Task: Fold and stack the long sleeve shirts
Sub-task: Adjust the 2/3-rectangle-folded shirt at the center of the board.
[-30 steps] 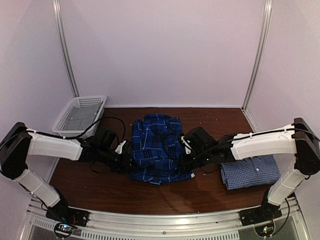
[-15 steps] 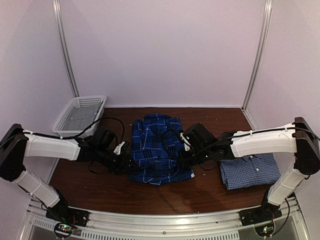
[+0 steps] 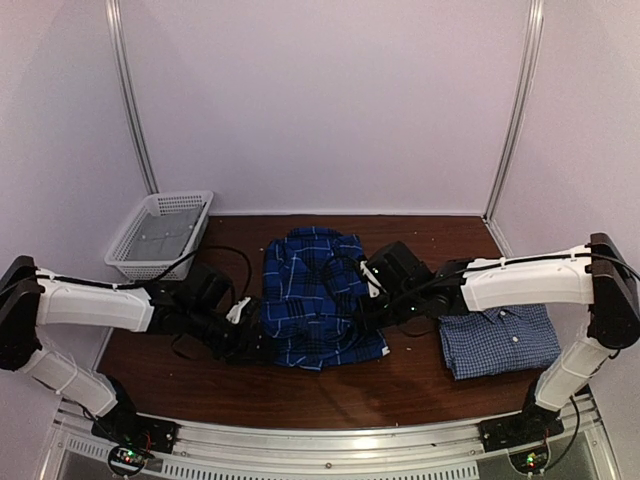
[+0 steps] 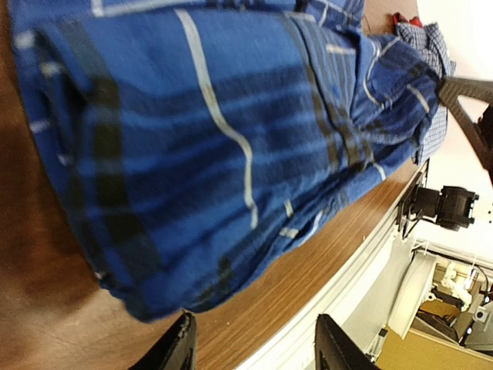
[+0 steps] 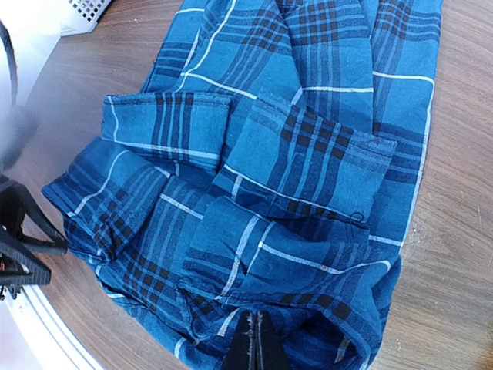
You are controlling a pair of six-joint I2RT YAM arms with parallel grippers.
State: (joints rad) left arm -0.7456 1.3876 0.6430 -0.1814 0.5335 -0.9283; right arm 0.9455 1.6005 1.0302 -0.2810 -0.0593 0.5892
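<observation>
The dark royal-blue plaid shirt (image 3: 315, 298) lies partly folded and rumpled in the middle of the brown table (image 3: 200, 385). It fills the right wrist view (image 5: 293, 154) and the left wrist view (image 4: 208, 131). My right gripper (image 3: 370, 308) is at the shirt's right side; its fingers (image 5: 256, 345) are pressed together on a raised fold of the plaid cloth. My left gripper (image 3: 250, 325) is low on the table at the shirt's near left edge, open and empty (image 4: 254, 348). The paler small-check shirt (image 3: 498, 340) lies folded at the right.
A white mesh basket (image 3: 160, 232) stands at the back left; its corner shows in the right wrist view (image 5: 85, 9). Black cables (image 3: 225, 245) trail from the left arm. The metal rail (image 3: 320, 440) runs along the near edge.
My left arm has moved toward the table's near edge, closer to the plaid shirt's near left edge. My right gripper has shifted slightly farther back at the shirt's right side.
</observation>
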